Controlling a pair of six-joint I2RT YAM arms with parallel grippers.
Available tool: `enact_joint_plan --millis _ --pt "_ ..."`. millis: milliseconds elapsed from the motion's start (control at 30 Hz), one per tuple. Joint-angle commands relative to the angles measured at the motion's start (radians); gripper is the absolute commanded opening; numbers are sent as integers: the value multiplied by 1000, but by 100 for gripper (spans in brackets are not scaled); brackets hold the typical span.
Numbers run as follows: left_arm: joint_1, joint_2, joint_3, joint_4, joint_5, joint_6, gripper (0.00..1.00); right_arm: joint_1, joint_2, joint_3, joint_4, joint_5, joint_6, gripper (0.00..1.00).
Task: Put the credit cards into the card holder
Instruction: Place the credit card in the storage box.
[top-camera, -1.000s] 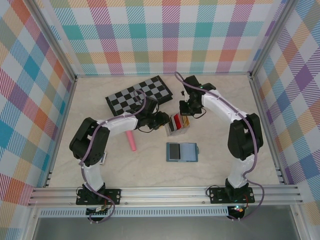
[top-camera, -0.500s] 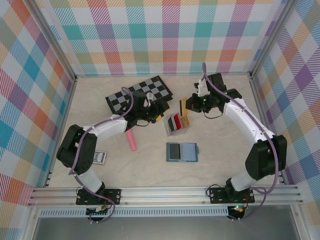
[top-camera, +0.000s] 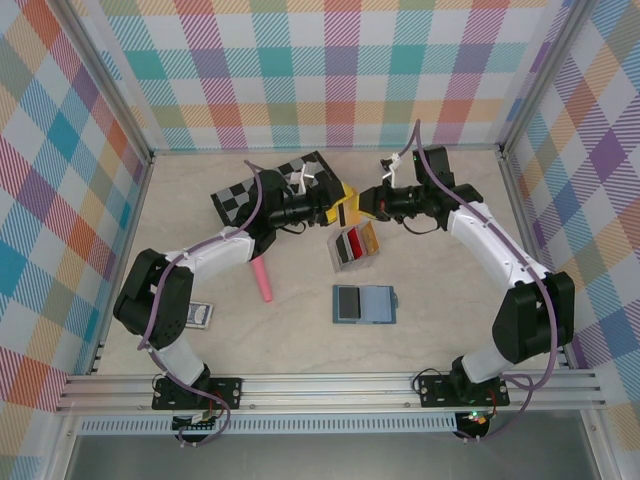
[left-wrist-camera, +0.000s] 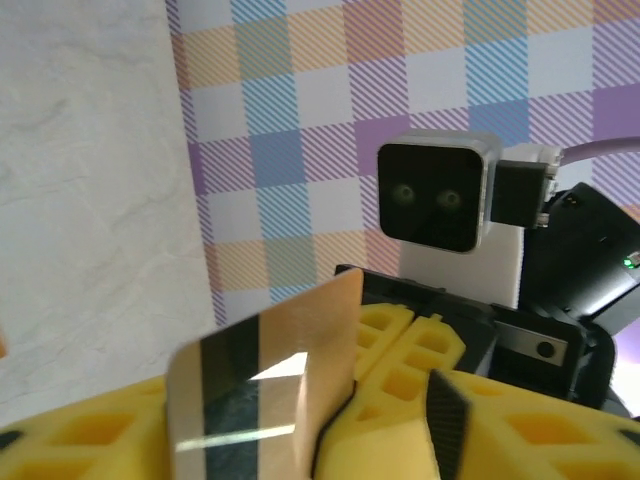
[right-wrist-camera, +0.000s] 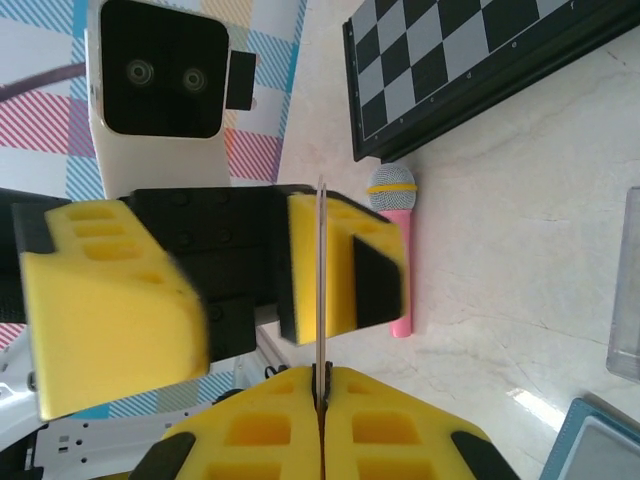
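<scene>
A tan-yellow credit card (top-camera: 344, 213) with a black stripe (left-wrist-camera: 265, 390) hangs above the table between the two grippers. My right gripper (top-camera: 363, 204) is shut on its edge (right-wrist-camera: 320, 372). Facing it, my left gripper (top-camera: 336, 206) is open, its fingers on either side of the card; one finger (right-wrist-camera: 340, 265) lies against the card, the other (right-wrist-camera: 110, 300) stands well apart and looks blurred. Red and black credit cards stand in a small clear tray (top-camera: 352, 250). The teal card holder (top-camera: 364, 303) lies open and flat nearer the arms' bases.
A chessboard (top-camera: 270, 192) lies at the back left, under the left arm. A pink microphone (top-camera: 262, 282) lies on the table left of the tray. A small dark card-like item (top-camera: 198, 316) sits by the left arm's base. Checked walls close in three sides.
My right gripper lifted the tan card out of the tray and carried it left. My left gripper rose from beside the tray to meet it, fingers now on both sides of the card.
</scene>
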Motion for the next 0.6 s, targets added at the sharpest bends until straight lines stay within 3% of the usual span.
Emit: enact_joint_plan --millis 0,200,367,467,567 --pt "-2 -30 13 80 29 -23 48 -25 22 -24 44 -23 30 7" --pt "-2 -49 16 42 12 1 33 -46 23 -46 69 -27 59 8" --pt "-2 -37 19 67 6 -21 12 -46 24 -50 103 -80 74 17" --pt "-3 -24 17 112 6 -58 9 -45 29 -52 116 -120 74 26" --pt "-5 -10 14 143 6 -88 9 -45 37 -52 126 -152 70 28"
